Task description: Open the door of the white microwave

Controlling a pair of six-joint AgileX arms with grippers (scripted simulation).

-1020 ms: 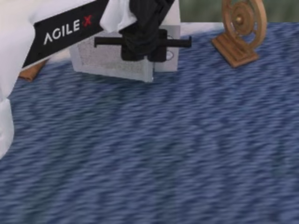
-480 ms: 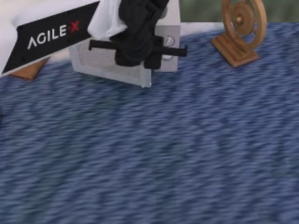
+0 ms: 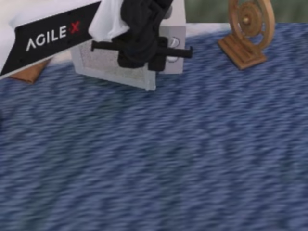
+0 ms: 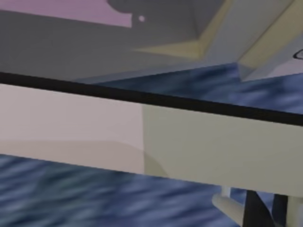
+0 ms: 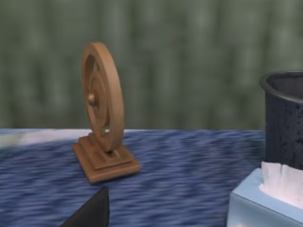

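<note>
1. Blue rippled cloth covers the desk [image 3: 168,159], and the whole near stretch of it in the top view is bare.
2. Farther back, at the far edge toward the left, stands the white microwave [image 3: 174,19]. It is the largest thing I can see, though my left arm covers much of it.
3. Its door [image 3: 106,65], a white panel with a grey speckled mesh window, stands swung partway out from the body. Its free edge on the right sits nearer to me than the control strip, so a wedge-shaped gap shows between door and front.
4. On that narrow strip at the microwave's right, two round silver knobs peek out beside the arm's black parts.
5. My left claw [image 3: 144,50] hangs directly above the door and the microwave's front. I cannot tell whether it is clenched or released, nor whether it touches the door. The left wrist view shows the door's edge and the microwave's open inside close up, with my dark fingertips at the lower right and blue cloth behind.
6. My right arm is out of the top view. Its wrist view shows a dark tip of my right claw [image 5: 90,213] low over the cloth; I cannot tell its state.
7. At the far right of the desk stands a wooden wheel ornament [image 3: 246,29], upright on a stepped base and well apart from the microwave.
8. The right wrist view also shows a light blue tissue box [image 5: 258,203] and, behind it, a dark speckled bin [image 5: 284,118].
</note>
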